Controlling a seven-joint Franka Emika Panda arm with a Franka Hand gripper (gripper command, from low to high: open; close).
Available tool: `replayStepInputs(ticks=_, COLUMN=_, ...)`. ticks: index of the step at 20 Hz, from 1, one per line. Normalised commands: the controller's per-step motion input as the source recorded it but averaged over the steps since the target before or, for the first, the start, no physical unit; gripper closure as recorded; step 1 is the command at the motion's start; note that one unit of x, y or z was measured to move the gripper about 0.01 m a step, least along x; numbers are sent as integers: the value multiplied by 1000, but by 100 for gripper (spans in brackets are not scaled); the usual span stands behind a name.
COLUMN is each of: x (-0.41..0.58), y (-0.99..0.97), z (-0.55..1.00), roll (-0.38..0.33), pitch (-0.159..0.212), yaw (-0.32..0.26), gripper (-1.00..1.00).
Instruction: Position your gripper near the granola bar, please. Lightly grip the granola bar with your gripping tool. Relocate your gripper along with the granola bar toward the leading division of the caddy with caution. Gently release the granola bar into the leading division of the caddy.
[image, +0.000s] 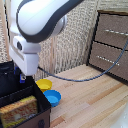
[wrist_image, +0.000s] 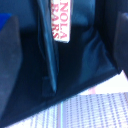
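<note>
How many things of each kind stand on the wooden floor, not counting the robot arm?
Bowls: 2, yellow bowl and blue bowl
Granola bar cartons: 1, granola bar
Caddies: 1, caddy
Drawer cabinets: 1, drawer cabinet
Total: 5

Granola bar (image: 19, 111) on its edge in caddy (image: 42, 102) compartment.

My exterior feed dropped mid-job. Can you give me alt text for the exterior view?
The white arm hangs over the black caddy, its gripper low behind the divider; the granola bar stands in the nearer compartment. A yellow bowl and blue bowl sit beside it on the wooden table.
</note>
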Motion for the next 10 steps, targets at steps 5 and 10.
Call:
replayStepInputs(ticks=5, x=-138, y=348, z=60, roll=-12, pitch=0, yaw=-128, gripper=-100)
replayStepInputs(ticks=10, x=17, y=-21, z=0, roll=0, pitch=0, yaw=0, gripper=-100)
